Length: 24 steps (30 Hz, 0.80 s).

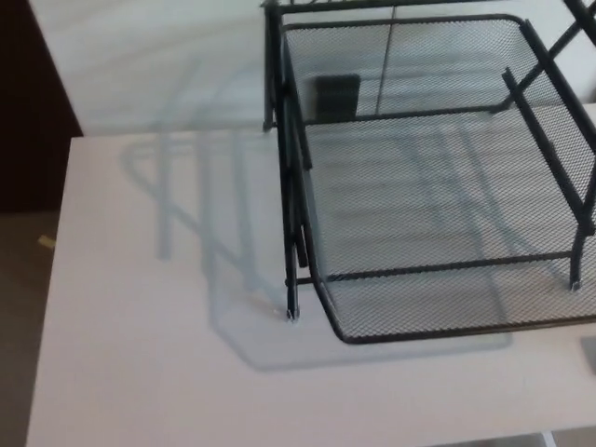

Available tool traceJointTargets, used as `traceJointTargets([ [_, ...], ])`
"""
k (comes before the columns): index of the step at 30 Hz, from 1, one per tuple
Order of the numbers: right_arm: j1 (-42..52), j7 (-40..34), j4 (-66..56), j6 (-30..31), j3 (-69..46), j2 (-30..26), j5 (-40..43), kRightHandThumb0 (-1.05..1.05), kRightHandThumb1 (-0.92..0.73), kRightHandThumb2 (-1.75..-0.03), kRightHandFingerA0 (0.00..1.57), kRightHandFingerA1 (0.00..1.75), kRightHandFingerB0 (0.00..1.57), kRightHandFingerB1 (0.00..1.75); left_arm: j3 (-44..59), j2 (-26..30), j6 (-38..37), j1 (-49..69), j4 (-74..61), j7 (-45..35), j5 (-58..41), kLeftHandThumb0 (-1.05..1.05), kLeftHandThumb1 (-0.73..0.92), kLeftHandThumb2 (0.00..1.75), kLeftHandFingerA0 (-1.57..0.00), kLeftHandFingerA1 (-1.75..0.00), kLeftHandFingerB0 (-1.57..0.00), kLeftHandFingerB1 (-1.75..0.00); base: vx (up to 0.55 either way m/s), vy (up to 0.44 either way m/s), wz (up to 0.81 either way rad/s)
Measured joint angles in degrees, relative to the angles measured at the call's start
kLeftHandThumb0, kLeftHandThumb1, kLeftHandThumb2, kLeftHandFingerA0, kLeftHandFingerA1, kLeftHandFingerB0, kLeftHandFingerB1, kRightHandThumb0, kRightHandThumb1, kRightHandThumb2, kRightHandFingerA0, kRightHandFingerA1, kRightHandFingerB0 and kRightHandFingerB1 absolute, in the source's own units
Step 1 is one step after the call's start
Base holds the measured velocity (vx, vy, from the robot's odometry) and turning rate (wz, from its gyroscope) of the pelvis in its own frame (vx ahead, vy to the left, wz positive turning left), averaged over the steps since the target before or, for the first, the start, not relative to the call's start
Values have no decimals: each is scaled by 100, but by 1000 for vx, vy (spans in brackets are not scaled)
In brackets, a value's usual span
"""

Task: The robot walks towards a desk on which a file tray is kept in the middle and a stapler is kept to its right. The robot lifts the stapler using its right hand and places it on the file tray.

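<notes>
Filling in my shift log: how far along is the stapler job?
Done: the robot looks to have reached the desk; the file tray sits close below. In hand: nothing, neither hand shows. Left: the tray's mesh holds no stapler, so lifting and placing it remain.

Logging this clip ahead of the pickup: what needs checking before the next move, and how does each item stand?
1. File tray standing on the desk: ok.
2. Tray mesh free for a placement: ok.
3. Whole tray in view: not ok, its right side is cut off.
4. Stapler in sight: not ok, not clearly visible.
5. Right hand in view: not ok.
6. Left hand out of the way: ok, not in view.
</notes>
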Motion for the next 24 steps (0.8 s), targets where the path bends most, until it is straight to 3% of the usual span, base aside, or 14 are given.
traceJointTargets([
  [5,-22,176,-197,262,44,-2,45,-57,-73,-63,0,30,7,37,11,-3,0,-11,3,0,0,-54,86,66,-25,-46,-26,-40,-72,-106,4],
  [6,-20,211,-224,302,38,-4,62,-52,-74,-62,0,19,6,36,10,-3,0,-11,3,2,2,-53,90,66,-25,-46,-29,-42,-85,-183,7],
  [11,-2,291,-358,492,-13,-63,118,-58,-74,-62,0,22,9,35,-17,-42,-1,-3,4,3,10,-51,90,66,-22,-45,-28,-42,-30,-205,-9],
  [12,1,290,-392,535,9,-74,110,-58,-65,-79,0,23,9,41,-13,-45,-1,-5,4,1,7,-51,88,65,-24,-47,-26,-40,0,0,0],
  [13,8,288,-432,582,38,-77,100,-59,-63,-82,0,31,7,43,10,-47,-5,-29,35,3,0,-53,86,66,-25,-49,-28,-42,0,0,0],
  [14,10,288,-440,593,49,-77,100,-55,-62,-79,0,24,8,42,16,-49,-5,-49,74,8,1,-51,89,65,-24,-47,-25,-40,-78,65,-8],
  [15,10,290,-443,612,52,-76,104,-58,-72,-62,0,31,11,36,19,-50,-5,-67,116,12,1,-51,91,66,-23,-45,-25,-39,-94,97,-8],
  [21,9,308,-485,761,3,-59,136,-53,-74,-63,0,29,7,35,27,-105,1,-79,103,15,-1,-51,88,66,-25,-50,-24,-39,-71,228,-5],
  [22,18,309,-494,757,8,-48,135,-59,-64,-81,0,27,7,40,64,-118,3,-75,100,5,-14,-51,88,66,-27,-52,-25,-40,-11,355,15],
  [24,28,314,-515,773,25,-46,128,-58,-64,-83,0,34,6,41,137,-76,1,-81,101,16,-35,-52,89,66,-27,-49,-28,-41,-66,247,8],
])
